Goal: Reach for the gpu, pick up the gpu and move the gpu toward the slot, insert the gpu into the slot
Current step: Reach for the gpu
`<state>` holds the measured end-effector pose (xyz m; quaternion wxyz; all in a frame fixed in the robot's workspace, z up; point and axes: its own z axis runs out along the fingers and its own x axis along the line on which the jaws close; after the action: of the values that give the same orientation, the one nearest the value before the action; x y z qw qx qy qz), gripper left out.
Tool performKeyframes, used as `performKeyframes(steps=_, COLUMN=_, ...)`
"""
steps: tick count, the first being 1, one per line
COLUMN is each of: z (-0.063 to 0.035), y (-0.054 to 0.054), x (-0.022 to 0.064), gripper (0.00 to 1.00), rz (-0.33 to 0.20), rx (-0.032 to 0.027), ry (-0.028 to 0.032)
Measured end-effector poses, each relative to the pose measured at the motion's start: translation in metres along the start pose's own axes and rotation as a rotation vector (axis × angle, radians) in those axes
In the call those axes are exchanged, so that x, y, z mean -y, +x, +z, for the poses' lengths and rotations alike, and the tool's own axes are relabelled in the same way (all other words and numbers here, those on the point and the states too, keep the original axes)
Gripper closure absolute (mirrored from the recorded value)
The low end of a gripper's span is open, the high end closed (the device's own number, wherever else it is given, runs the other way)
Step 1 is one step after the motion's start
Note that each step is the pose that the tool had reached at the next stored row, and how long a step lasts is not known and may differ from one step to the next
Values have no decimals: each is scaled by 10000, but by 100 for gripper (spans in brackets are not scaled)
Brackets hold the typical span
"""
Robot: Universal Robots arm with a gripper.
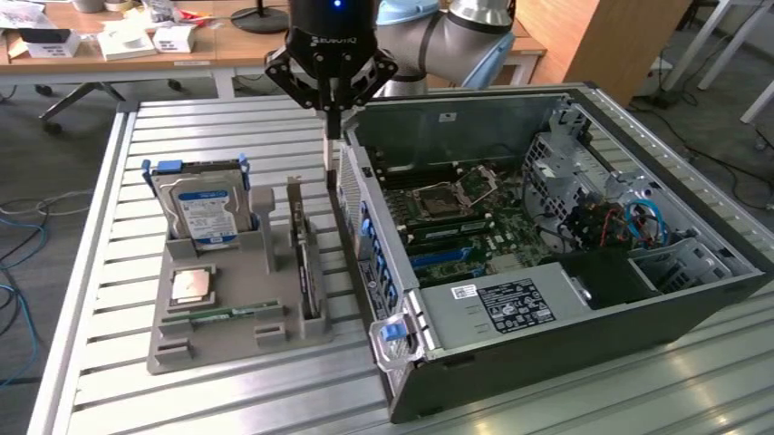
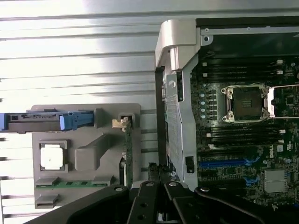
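One gpu [image 1: 310, 272] stands edgewise in one grey holder [image 1: 224, 349]; one blue slot [image 1: 445, 258] lies bare; the end effector [image 1: 332, 174] points straight down, closed empty, between gpu and computer case [image 1: 545, 349].

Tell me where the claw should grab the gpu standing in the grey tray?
Grab the gpu by its top long edge, coming straight down from above. It stands on edge in the tray, so that edge is free and both flat faces can be pinched. Its bottom sits in the tray and the case is close beside it.
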<state>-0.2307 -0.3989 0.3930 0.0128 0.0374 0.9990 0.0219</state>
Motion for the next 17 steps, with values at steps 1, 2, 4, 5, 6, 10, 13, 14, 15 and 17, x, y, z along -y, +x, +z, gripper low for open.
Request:
performKeyframes(steps=1, z=-1, y=24, x=2, gripper=87, rz=0, rx=0, ry=1)
performKeyframes(steps=2, z=-1, y=48, x=5, gripper=87, rz=1, rx=1, ry=1)
performKeyframes(steps=4, z=-1, y=82, x=11, gripper=87, rz=1, rx=0, ry=3)
performKeyframes(steps=5, z=-1, y=94, x=15, gripper=87, rz=1, rx=0, ry=3)
performKeyframes(steps=6, z=-2, y=105, x=22, gripper=87, rz=0, rx=0, ry=4)
performKeyframes(steps=10, z=-4, y=148, x=82, gripper=87, rz=0, rx=0, ry=5)
performKeyframes(steps=13, z=-6, y=175, x=139, gripper=87, rz=0, rx=1, ry=11)
performKeyframes(steps=14, z=-6, y=186, x=160, gripper=87, rz=0, rx=1, ry=15)
performKeyframes(steps=15, z=-7, y=195, x=182, gripper=87, rz=0, rx=1, ry=19)
performKeyframes(steps=17, z=-9, y=212, x=227, gripper=87, rz=0, rx=2, ry=26)
